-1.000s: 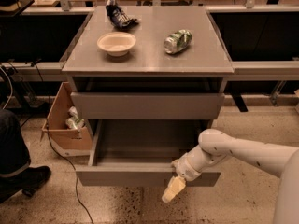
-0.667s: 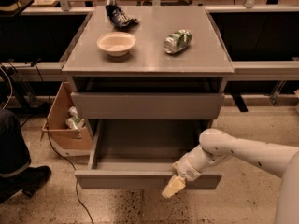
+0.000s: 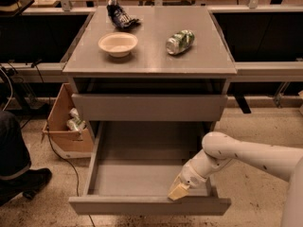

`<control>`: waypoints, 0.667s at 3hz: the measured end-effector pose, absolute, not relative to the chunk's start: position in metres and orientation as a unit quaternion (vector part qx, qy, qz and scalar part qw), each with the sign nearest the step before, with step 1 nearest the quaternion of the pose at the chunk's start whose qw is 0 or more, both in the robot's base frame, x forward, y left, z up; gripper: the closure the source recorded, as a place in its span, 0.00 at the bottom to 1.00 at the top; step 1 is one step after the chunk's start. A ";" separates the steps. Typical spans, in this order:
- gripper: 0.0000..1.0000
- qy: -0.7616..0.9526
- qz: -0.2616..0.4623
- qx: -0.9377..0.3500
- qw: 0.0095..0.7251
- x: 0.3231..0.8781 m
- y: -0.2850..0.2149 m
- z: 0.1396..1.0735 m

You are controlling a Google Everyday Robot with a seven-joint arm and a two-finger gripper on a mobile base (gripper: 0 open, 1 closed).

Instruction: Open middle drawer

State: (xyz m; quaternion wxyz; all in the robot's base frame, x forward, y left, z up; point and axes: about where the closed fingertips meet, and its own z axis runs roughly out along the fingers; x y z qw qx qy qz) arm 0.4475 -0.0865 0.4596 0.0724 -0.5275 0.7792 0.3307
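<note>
Camera view, lower centre: the middle drawer (image 3: 142,205) stands pulled well out, the gripper (image 3: 179,191) just behind its front panel, spread or closed I cannot tell. A hard pull now might run it off its rails.

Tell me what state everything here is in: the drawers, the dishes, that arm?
middle drawer: pulled far out, nothing inside.
top drawer: shut.
bowl: upright on the cabinet top, empty.
can: lying on its side.
tool: low, at the open drawer's front right corner.
cardboard box: open-topped, on the floor.
</note>
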 end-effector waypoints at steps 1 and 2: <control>0.88 0.778 0.331 -0.532 0.054 0.436 -0.091 0.467; 0.65 0.779 0.322 -0.534 0.065 0.439 -0.097 0.483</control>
